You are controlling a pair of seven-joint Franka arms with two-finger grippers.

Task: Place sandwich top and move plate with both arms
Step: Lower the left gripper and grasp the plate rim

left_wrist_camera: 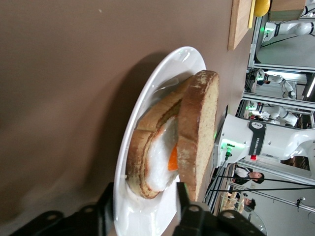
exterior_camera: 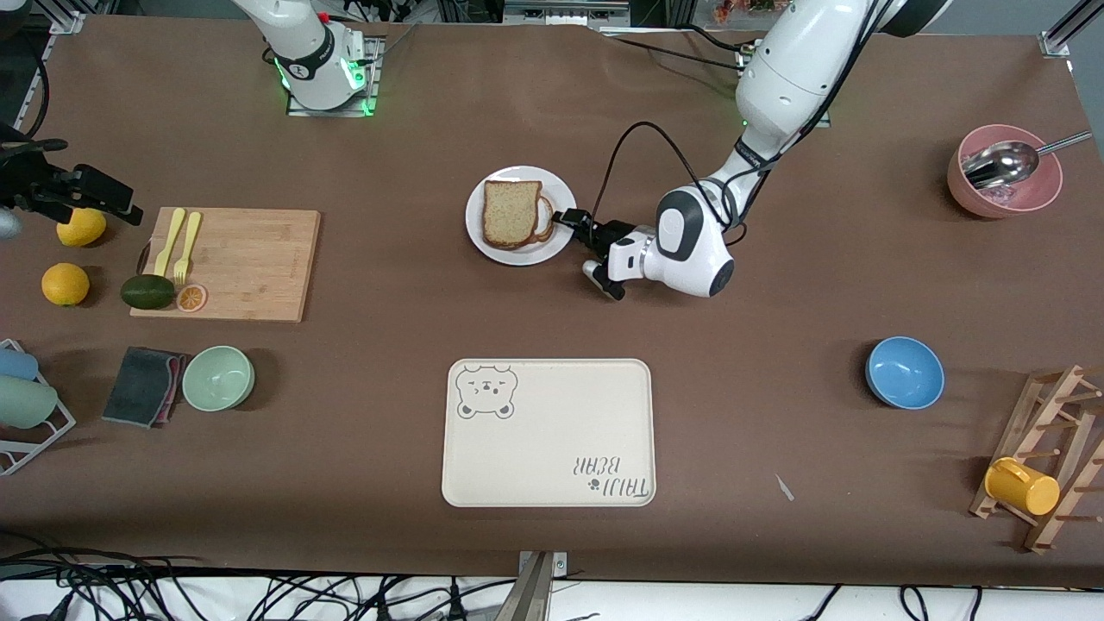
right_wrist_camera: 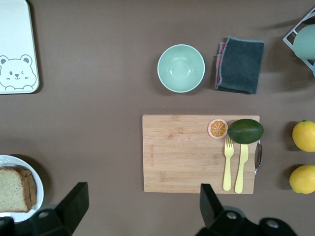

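we see the sandwich top lying on the plate, over a darker slice. the left gripper sits low at the plate's rim, toward the left arm's end. the right gripper hangs above the cutting board's edge, waiting.

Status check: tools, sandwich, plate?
Left tool straddling the plate rim. Right tool open above the cutting board. Sandwich top on.

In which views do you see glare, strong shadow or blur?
Front view: soft shadows only, glare on the metal spoon. Left wrist view: the plate casts a dark shadow on the table, and the left gripper fingers look blurred. Right wrist view: even light.
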